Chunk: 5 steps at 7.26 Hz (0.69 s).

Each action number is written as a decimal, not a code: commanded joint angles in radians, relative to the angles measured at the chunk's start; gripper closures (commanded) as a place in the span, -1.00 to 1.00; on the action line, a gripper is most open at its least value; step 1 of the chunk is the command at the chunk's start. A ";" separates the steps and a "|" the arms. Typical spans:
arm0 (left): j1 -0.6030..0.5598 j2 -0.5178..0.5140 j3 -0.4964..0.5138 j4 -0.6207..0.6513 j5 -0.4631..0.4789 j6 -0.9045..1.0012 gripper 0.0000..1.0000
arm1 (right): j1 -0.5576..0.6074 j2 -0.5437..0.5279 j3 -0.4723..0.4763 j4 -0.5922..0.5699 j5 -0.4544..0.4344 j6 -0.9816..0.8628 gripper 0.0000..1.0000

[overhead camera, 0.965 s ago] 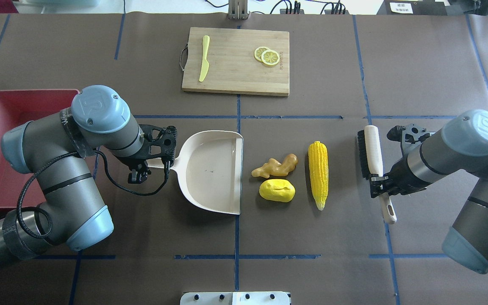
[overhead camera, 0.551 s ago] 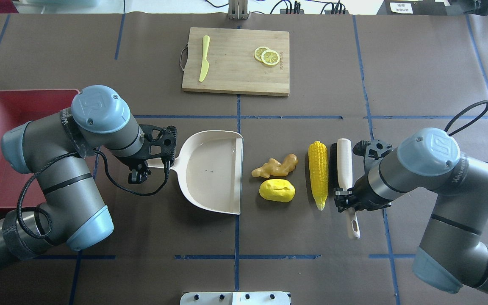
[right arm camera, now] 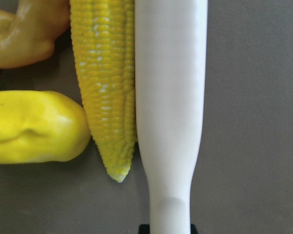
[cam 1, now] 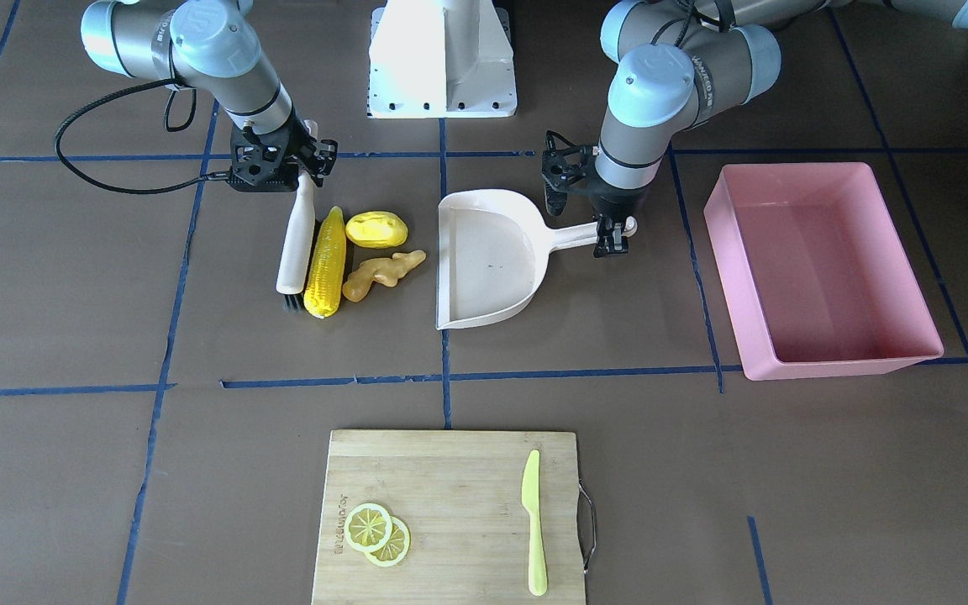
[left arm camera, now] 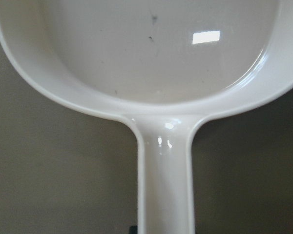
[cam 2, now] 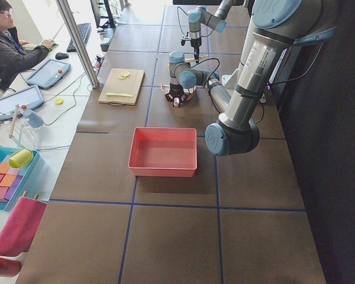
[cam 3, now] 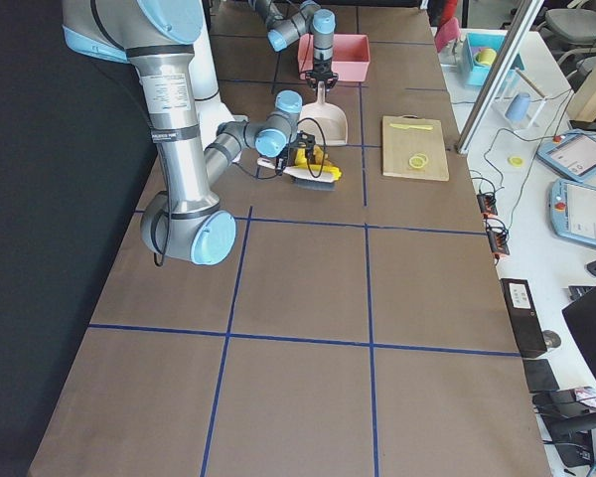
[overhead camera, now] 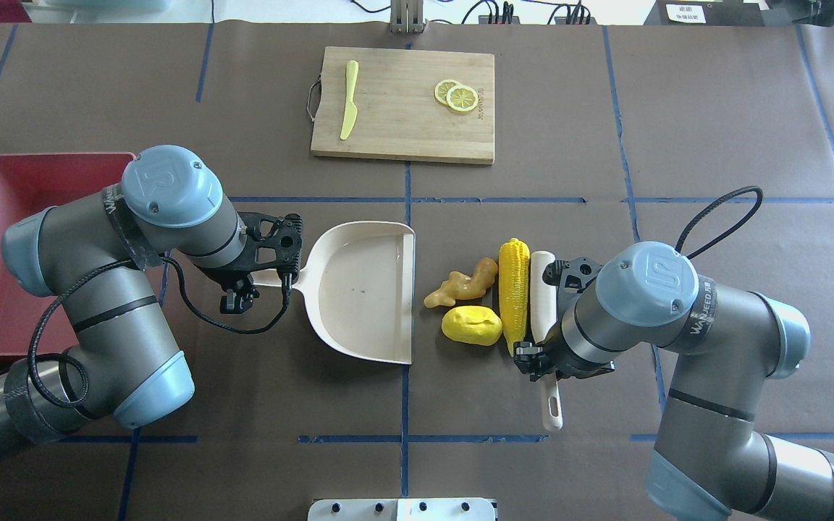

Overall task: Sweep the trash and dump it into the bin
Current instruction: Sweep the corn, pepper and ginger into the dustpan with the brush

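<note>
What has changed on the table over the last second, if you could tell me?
The right claw, shut on the brush, swept it toward the dustpan. This pushed the corn up against the potato and nudged the ginger. The left claw kept holding the dustpan in place. The bin and board did not move.

We see a wooden cutting board point(overhead camera: 402, 137) well beyond the left gripper point(overhead camera: 268, 281) and right gripper point(overhead camera: 544, 356), roughly midway between them. On it are a yellow-green toy knife point(overhead camera: 348, 108) toward the left gripper's side and two overlapping lemon slices point(overhead camera: 457, 95) toward the right gripper's side. Blue tape lines point(overhead camera: 518, 200) grid the brown table cover point(overhead camera: 714, 108).
</note>
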 commanded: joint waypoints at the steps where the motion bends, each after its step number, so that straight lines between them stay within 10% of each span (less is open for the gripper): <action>1: 0.000 -0.001 -0.002 0.000 -0.001 -0.006 1.00 | -0.017 0.085 -0.057 -0.014 -0.005 0.024 1.00; 5: 0.000 -0.004 -0.004 0.000 -0.001 -0.015 1.00 | -0.049 0.154 -0.096 -0.017 -0.008 0.071 1.00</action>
